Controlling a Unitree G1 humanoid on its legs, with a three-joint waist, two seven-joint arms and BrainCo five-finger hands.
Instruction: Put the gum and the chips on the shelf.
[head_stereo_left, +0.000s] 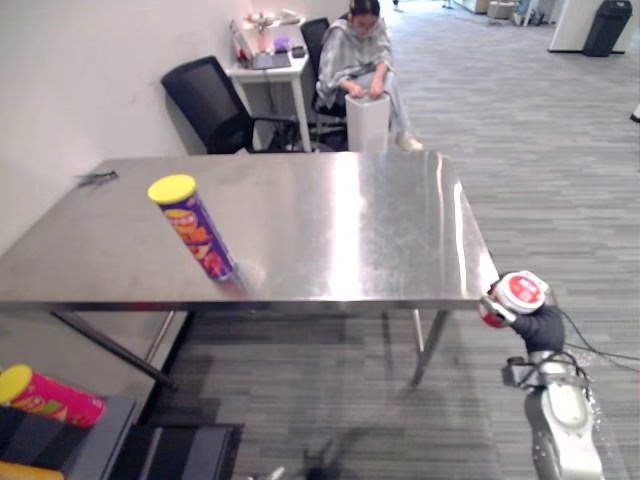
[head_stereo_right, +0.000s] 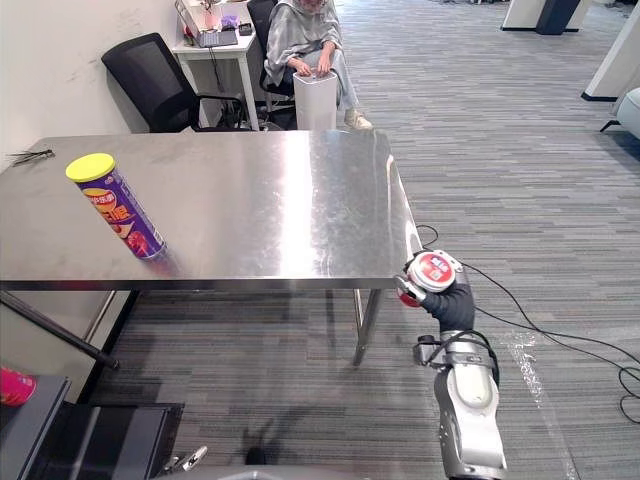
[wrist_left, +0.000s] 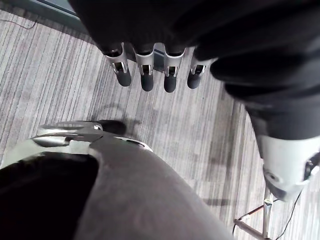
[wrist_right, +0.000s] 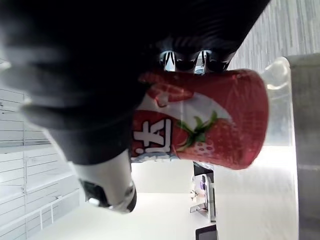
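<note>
A purple chips can (head_stereo_left: 195, 228) with a yellow lid stands upright on the left part of the steel table (head_stereo_left: 340, 215). My right hand (head_stereo_left: 540, 326) is just off the table's front right corner, shut on a red gum tub (head_stereo_left: 520, 293) with a white lid. The right wrist view shows its strawberry label (wrist_right: 210, 120) with my fingers curled round it. My left hand (wrist_left: 146, 75) hangs over the carpet with straight fingers and holds nothing. The dark shelf (head_stereo_left: 90, 445) is at the lower left, below table height.
A pink can (head_stereo_left: 50, 397) with a yellow lid stands on the shelf. A small black object (head_stereo_left: 97, 179) lies at the table's far left. Behind the table are a black chair (head_stereo_left: 210, 105), a white desk (head_stereo_left: 268, 72), a seated person (head_stereo_left: 360, 60) and a white bin (head_stereo_left: 367, 122).
</note>
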